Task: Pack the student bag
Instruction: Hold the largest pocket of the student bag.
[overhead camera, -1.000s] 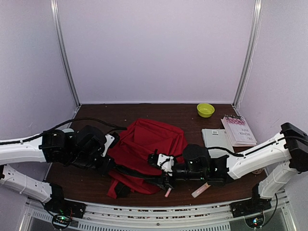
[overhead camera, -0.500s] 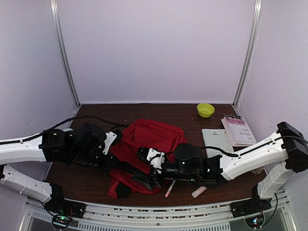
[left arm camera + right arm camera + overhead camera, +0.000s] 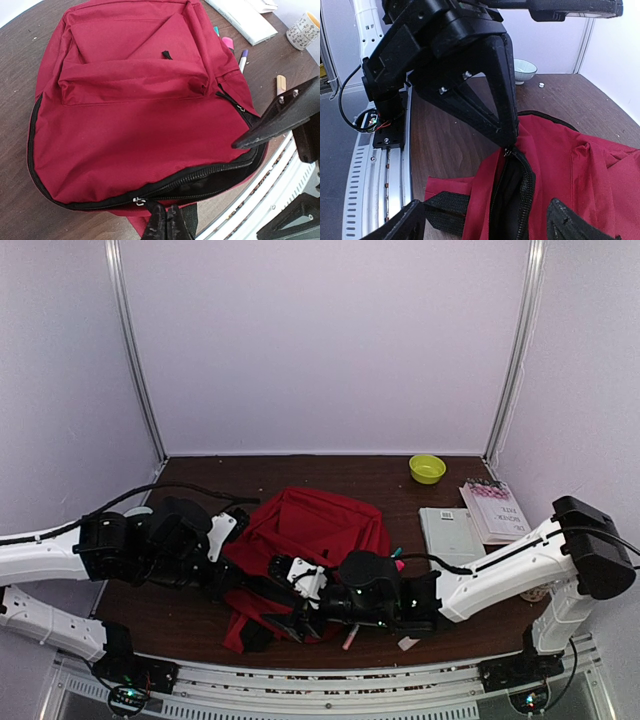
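Student bag (image 3: 325, 525) flat on the table (image 3: 350, 472) at frame centre, partly unzipped.
Left end effector (image 3: 166, 216) pinches the zipper pull (image 3: 137, 201) at the lower edge; right end effector (image 3: 490, 222) is spread wide just beside it.

Left arm (image 3: 40, 555) and right arm (image 3: 505, 562): white shells on the long links, black housings at the joints, thin black cables looping along both. The left gripper (image 3: 507, 145) is matte black, its wedge-shaped fingers (image 3: 487, 100) set with paired silver screw heads.
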Tool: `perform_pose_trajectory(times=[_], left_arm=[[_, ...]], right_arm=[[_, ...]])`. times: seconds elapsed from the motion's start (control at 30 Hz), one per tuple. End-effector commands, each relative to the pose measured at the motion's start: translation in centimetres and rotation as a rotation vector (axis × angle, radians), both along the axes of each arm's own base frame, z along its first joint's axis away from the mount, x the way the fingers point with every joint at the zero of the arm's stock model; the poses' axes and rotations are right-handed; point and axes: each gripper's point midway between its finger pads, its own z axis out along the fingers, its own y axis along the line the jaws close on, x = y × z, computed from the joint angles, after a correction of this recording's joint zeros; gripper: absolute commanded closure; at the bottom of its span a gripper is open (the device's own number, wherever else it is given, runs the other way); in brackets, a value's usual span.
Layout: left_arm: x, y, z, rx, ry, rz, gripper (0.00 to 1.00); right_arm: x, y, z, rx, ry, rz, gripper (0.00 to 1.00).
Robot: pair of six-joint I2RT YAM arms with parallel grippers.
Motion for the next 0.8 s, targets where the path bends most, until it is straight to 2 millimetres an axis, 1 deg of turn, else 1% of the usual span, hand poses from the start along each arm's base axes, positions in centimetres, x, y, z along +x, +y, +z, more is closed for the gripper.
perform_pose_trajectory(times=[0.0, 0.13, 0.2, 0.27, 0.33, 0.43, 0.53, 0.6, 0.63, 0.73, 0.77], left_arm=[[0.2, -0.9, 1.4, -0.077, -0.026, -0.016, 1.00], [0.0, -1.2, 1.6, -0.096, -0.023, -0.031, 1.00], [-0.1, -1.2, 1.8, -0.103, -0.024, -0.033, 1.00], [-0.1, -1.1, 1.8, -0.107, -0.026, -0.035, 1.00], [-0.2, -1.1, 2.0, -0.116, -0.027, -0.036, 1.00], [-0.2, -1.2, 2.3, -0.127, -0.033, -0.040, 1.00], [-0.1, -1.1, 2.4, -0.128, -0.038, -0.038, 1.00], [-0.1, -1.2, 2.5, -0.129, -0.040, -0.039, 1.00], [-0.1, -1.2, 2.5, -0.129, -0.041, -0.040, 1.00], [-0.1, -1.2, 2.7, -0.133, -0.044, -0.042, 1.00], [-0.1, -1.2, 2.7, -0.134, -0.045, -0.043, 1.00]], right_arm=[[1.0, 1.0, 1.0, 0.041, -0.005, -0.061, 0.17], [2.3, 1.2, 1.3, 0.040, -0.054, -0.128, 0.17], [3.1, 1.2, 1.1, 0.030, -0.076, -0.165, 0.19], [3.6, 1.2, 0.4, 0.006, -0.093, -0.187, 0.23], [3.8, 1.6, -0.3, -0.030, -0.103, -0.184, 0.26], [3.1, 2.1, -1.7, -0.075, -0.084, -0.138, 0.27], [1.3, 2.4, -2.8, -0.101, -0.069, -0.047, 0.27], [0.9, 2.2, -3.6, -0.125, -0.083, -0.042, 0.27], [1.0, 2.1, -3.9, -0.138, -0.089, -0.051, 0.29], [1.9, 1.4, -4.7, -0.165, -0.108, -0.109, 0.36], [2.0, 1.3, -4.9, -0.176, -0.115, -0.115, 0.41]])
